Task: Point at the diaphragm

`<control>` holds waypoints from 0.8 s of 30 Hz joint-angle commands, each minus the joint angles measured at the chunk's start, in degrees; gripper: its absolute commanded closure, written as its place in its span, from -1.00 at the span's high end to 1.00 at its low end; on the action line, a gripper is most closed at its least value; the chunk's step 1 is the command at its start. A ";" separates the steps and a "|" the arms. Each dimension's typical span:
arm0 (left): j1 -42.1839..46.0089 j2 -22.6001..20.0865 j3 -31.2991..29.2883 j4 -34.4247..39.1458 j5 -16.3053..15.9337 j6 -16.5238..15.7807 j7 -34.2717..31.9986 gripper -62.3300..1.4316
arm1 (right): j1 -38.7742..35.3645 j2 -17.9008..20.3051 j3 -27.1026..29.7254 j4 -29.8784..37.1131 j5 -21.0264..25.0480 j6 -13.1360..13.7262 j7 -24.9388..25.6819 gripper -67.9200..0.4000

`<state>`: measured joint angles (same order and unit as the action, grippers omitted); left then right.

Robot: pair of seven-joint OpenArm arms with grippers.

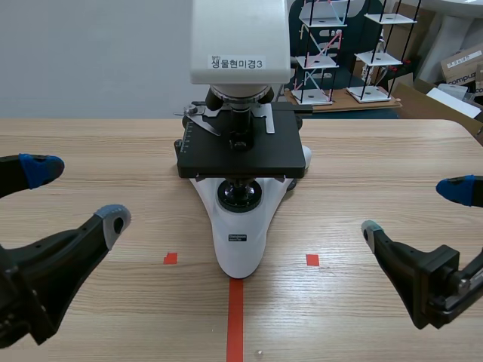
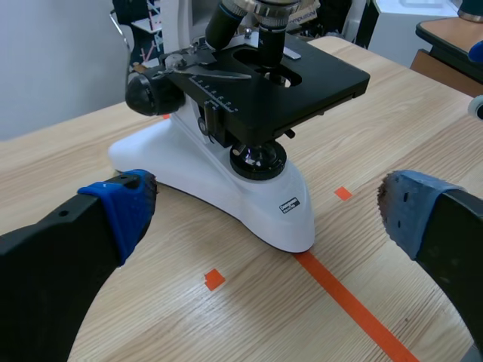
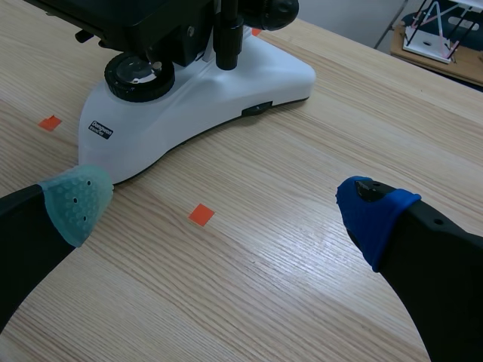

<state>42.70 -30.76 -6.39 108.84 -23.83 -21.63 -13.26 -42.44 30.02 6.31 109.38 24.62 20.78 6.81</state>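
Observation:
A white microscope (image 1: 240, 241) with a black stage (image 1: 240, 154) stands mid-table on the red tape line. Under the stage, a short black condenser with the diaphragm (image 2: 259, 148) sits above the round black lamp lens (image 1: 241, 197) on the base; it is mostly shaded by the stage. My left gripper (image 1: 75, 194) is open at the near left, well short of the microscope. In the left wrist view the left gripper (image 2: 264, 219) faces the base's front. My right gripper (image 1: 413, 210) is open at the near right, and in its own view the right gripper (image 3: 226, 205) is beside the base (image 3: 226, 90).
The microscope's white head (image 1: 240, 38) bears a printed label and rises high over the stage. Focus knobs (image 2: 143, 92) stick out at the sides. Stick-and-ball models (image 1: 321, 53) and cardboard boxes (image 1: 460, 68) stand beyond the table's far right edge.

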 commanded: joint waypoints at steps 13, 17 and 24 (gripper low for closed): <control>-9.60 0.44 8.92 -21.94 -0.04 -0.55 -14.84 -0.54 | 0.55 0.59 0.48 0.81 0.20 0.00 0.83 0.98; -15.56 1.07 14.51 -28.46 3.69 -0.04 -18.36 -0.78 | 0.55 0.59 0.48 0.81 0.20 0.00 0.83 0.98; -23.21 4.94 21.03 -39.76 11.52 3.41 -26.88 -0.78 | 0.55 0.59 0.48 0.81 0.20 0.00 0.83 0.98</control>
<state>19.27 -26.52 14.90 68.14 -12.43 -18.04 -39.20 -42.44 30.02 6.31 109.38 24.47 20.78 6.81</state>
